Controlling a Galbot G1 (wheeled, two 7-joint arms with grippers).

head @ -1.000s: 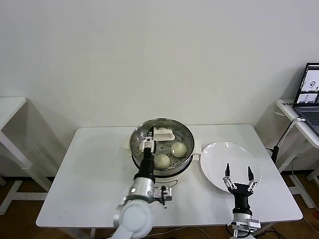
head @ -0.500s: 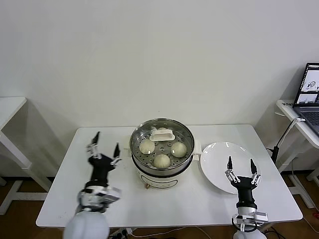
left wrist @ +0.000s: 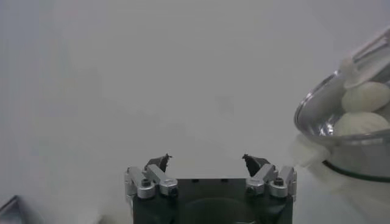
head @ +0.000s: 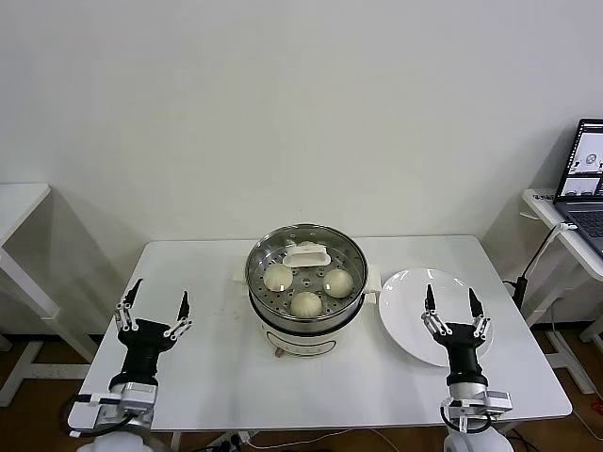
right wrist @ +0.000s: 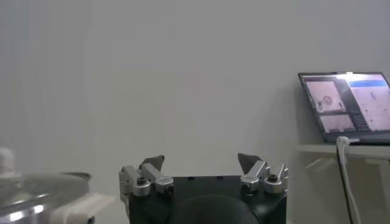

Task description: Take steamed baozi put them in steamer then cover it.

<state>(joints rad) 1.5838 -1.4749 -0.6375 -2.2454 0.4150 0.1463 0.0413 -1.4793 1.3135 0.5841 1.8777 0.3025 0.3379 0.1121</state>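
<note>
The steamer (head: 350, 303) stands mid-table, its steel basket on a cream pot base. A clear lid with a white handle (head: 308, 254) rests on top of it. Three baozi (head: 305, 304) show through the glass. My left gripper (head: 151, 314) stands open and empty at the table's front left, fingers up, well away from the steamer. In the left wrist view the left gripper (left wrist: 206, 161) holds nothing, and the steamer (left wrist: 317, 119) with two baozi (left wrist: 365, 97) lies off to one side. My right gripper (head: 450, 309) is open above the plate's near edge; the right gripper (right wrist: 201, 161) is empty.
A bare white plate (head: 415, 287) lies right of the steamer. The white table (head: 207, 367) has free room at front and left. A laptop (head: 589, 179) sits on a side desk at far right, with a cable hanging. Another table (head: 19, 202) is at far left.
My left gripper has drawn back from the lid handle over the steamer to the table's front left. The right gripper shifted only slightly. The lid stays on the steamer.
</note>
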